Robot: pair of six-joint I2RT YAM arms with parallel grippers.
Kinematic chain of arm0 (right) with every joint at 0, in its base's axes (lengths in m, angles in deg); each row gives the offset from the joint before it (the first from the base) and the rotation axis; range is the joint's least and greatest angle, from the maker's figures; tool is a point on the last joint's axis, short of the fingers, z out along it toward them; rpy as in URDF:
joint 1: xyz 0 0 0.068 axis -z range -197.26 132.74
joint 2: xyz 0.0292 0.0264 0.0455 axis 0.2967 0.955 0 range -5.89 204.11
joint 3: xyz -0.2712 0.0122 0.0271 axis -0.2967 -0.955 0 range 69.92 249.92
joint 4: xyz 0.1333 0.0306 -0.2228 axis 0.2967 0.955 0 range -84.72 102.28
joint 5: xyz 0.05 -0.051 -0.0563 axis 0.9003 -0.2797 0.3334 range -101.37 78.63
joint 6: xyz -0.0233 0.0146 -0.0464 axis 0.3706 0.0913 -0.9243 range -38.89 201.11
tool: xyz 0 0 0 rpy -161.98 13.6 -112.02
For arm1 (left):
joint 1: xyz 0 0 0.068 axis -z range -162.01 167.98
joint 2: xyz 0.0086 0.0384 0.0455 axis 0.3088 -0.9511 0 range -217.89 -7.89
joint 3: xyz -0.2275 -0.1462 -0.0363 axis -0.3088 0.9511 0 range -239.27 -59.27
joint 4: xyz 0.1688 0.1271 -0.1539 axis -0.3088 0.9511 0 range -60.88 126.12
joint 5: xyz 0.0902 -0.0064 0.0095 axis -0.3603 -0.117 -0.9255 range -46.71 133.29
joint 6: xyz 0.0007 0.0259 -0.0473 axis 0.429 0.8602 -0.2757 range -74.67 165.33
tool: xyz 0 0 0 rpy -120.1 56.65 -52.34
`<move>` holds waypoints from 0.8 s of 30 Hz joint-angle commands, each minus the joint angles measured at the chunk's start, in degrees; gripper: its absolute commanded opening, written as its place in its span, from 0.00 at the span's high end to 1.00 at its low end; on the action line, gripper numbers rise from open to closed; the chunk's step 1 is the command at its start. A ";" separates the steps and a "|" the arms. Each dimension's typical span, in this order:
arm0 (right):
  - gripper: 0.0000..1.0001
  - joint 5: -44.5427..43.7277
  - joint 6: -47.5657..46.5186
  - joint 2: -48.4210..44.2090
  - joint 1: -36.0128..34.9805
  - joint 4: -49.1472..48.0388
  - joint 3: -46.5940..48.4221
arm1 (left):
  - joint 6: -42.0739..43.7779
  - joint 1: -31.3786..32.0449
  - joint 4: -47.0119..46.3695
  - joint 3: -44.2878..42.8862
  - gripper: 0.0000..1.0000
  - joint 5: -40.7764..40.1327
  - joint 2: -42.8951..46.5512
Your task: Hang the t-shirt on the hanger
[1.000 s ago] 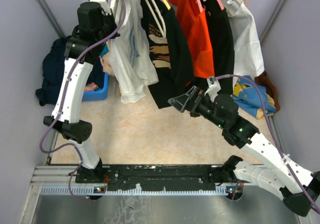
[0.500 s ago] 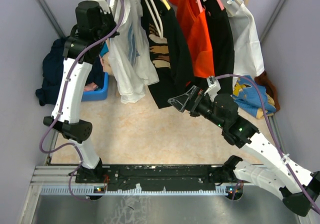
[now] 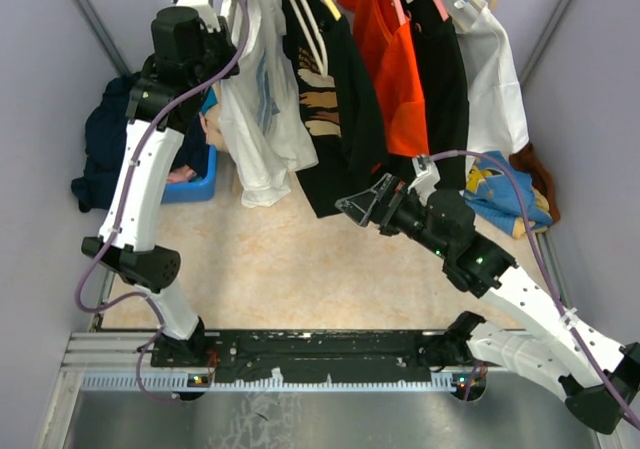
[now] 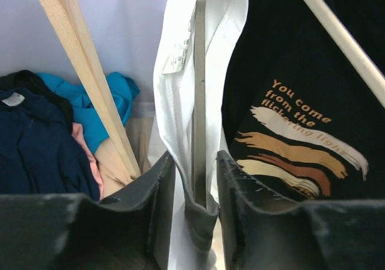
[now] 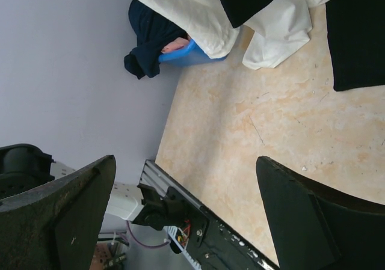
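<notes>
T-shirt (image 3: 258, 109) hangs up left beside black shirt (image 4: 289, 53), draped on hanger (image 4: 200, 89). Left gripper (image 4: 195, 157) jaws narrow, parting around fabric + hanger arm. Right gripper (image 5: 185, 162) jaws wide, empty, over bench (image 3: 300, 259). Prob. final settling; next: release gently, no tugging.

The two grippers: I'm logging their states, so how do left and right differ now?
The left gripper is opening around the white, blue-printed t-shirt; the right gripper gapes wide, empty. The left gripper is raised among the hanging clothes; the right gripper hangs lower over the beige tabletop. Both have dark fingers.
</notes>
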 commanded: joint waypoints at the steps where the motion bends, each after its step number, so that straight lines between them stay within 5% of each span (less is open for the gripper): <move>1: 0.01 0.46 -0.16 -1.18 0.64 -2.15 0.36 | 0.23 -0.35 -3.55 0.14 0.50 0.52 3.92; 6: 0.01 0.40 -0.21 -1.33 0.65 -1.95 0.32 | 0.25 -0.33 -4.07 -0.38 0.32 1.39 6.45; 12: 0.01 0.34 -0.32 -1.85 0.65 -1.43 0.39 | -0.73 -0.26 -3.27 2.85 0.29 0.73 12.62; 24: 0.07 2.80 -3.91 -1.10 0.30 -0.12 1.91 | -7.20 -0.27 -5.18 37.13 0.30 -0.48 37.83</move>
